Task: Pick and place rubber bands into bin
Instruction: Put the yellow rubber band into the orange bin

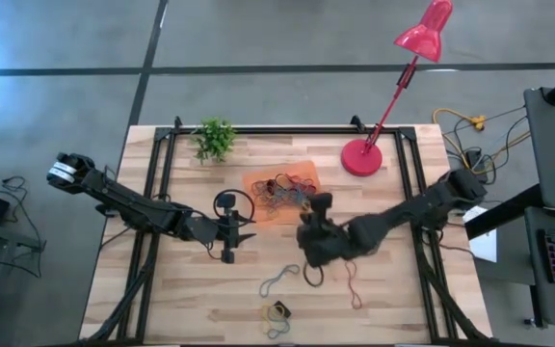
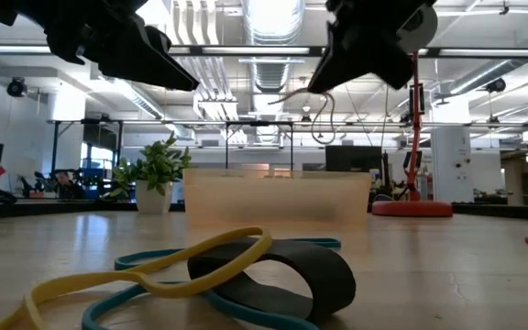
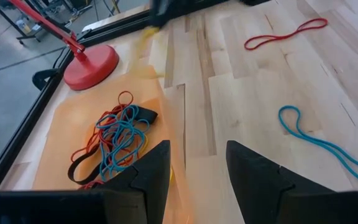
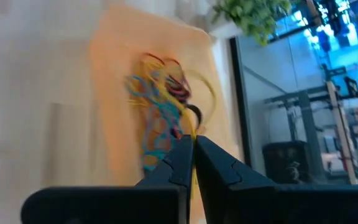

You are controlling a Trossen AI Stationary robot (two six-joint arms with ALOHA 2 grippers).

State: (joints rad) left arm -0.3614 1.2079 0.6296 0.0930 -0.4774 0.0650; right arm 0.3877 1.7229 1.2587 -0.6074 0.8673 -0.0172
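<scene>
The orange bin point(image 1: 258, 183) sits mid-table with a tangle of coloured rubber bands point(image 1: 285, 191) lying inside it; the left wrist view shows this pile point(image 3: 114, 140). My right gripper point(image 1: 318, 204) hovers at the bin's right end, shut on a yellowish band point(image 2: 322, 115). My left gripper point(image 3: 194, 174) stands open above the bin's left end point(image 1: 242, 238), touching nothing. More bands lie flat on the wood toward the near edge: a grey-teal one point(image 1: 279, 280), a yellow and a black one point(image 1: 277, 310), and a red one point(image 1: 355, 286). My right gripper pinches a yellowish rubber band point(image 4: 194, 127) between its two shut fingers. The fingers slant downward from the table's right toward the bin. The band hangs below them as a slack loop point(image 2: 319, 128), clear of the table and of the bin's rim.
A red lamp base point(image 1: 361, 157) stands just right of the bin, its pole leaning toward the far right. A small potted plant point(image 1: 215, 140) stands at the far left. Black frame rails point(image 1: 162, 193) run along the table's sides. Open wood lies between the bin and the near edge.
</scene>
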